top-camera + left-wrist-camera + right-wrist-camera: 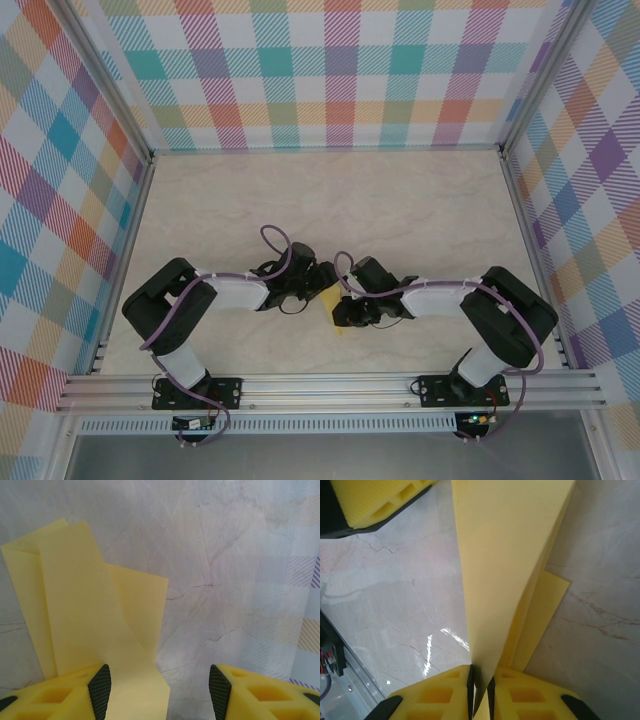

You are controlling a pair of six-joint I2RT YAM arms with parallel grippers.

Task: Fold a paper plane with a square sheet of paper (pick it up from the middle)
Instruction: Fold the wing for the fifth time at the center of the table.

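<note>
- Folding looks to be at a middle step: the square sheet of paper (337,312) shows as a creased, layered strip rather than a flat square, and it already tapers to a narrow dart point.
- From above, the sheet sits just toward 6 o'clock of the centre of the surface (420,210), between the two arms, which reach in from 9 and 3 o'clock.
- The right tool (481,692), at 6 o'clock of its own view, has its fingers pressed almost together, pinching the lower edge of the sheet (505,555) in the narrow slit. The paper rises from there toward 12 o'clock, with further layers fanned toward 3 o'clock.
- The left tool (160,680) is spread wide. The sheet (85,605) fills the 9 o'clock side of its view and runs down just beside the pad of the 7 o'clock finger; I cannot tell whether it touches that pad. The 5 o'clock finger is well apart from the paper.
- One yellow finger (380,500) of the left tool shows at 11 o'clock in the right wrist view, near the raised paper.
- Next move, as I judge it: the spread tool must close on or press the loose flap so the layers line up along the crease. Thin paper may buckle or slip if the pinch lets go too soon.
</note>
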